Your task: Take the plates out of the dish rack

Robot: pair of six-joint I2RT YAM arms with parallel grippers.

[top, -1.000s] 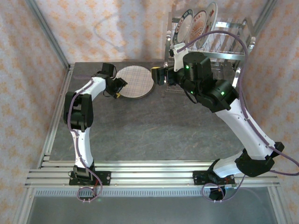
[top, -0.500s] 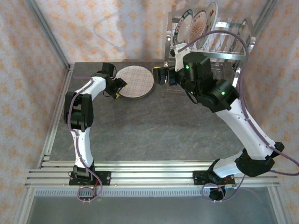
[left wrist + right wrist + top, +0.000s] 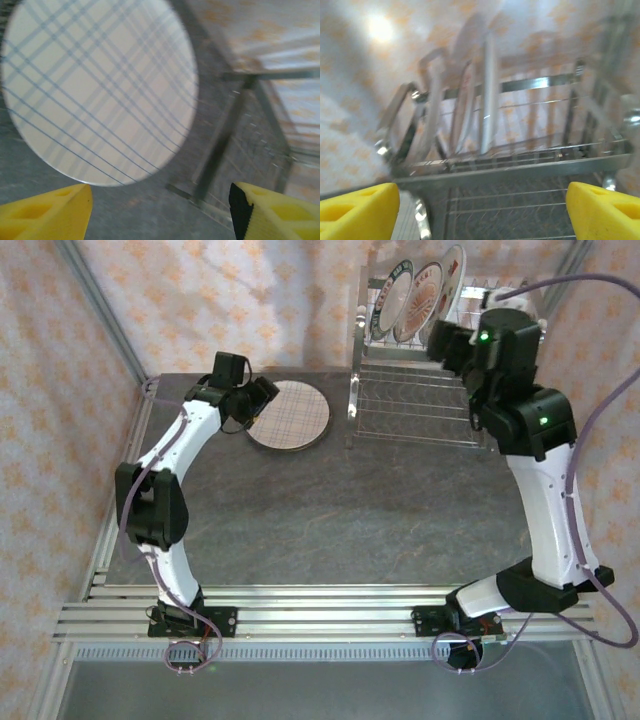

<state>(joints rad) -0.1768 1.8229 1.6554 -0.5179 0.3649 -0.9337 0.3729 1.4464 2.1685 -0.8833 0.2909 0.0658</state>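
My right pincer point(image 3: 481, 212) is the nearer one, jaws spread and empty. The plates point(image 3: 487, 95) stand edge-on dead ahead, slightly left, in the dish rack point(image 3: 535, 165).

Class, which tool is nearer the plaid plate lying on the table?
Left. The left tool hovers beside the plaid plate; the right tool is up at the dish rack.

site: you're in a lab robot cell | proof: aluminium rails point(image 3: 320, 615) bottom, frame post point(image 3: 100, 310) upper left, patterned backdrop walls point(image 3: 200, 300)
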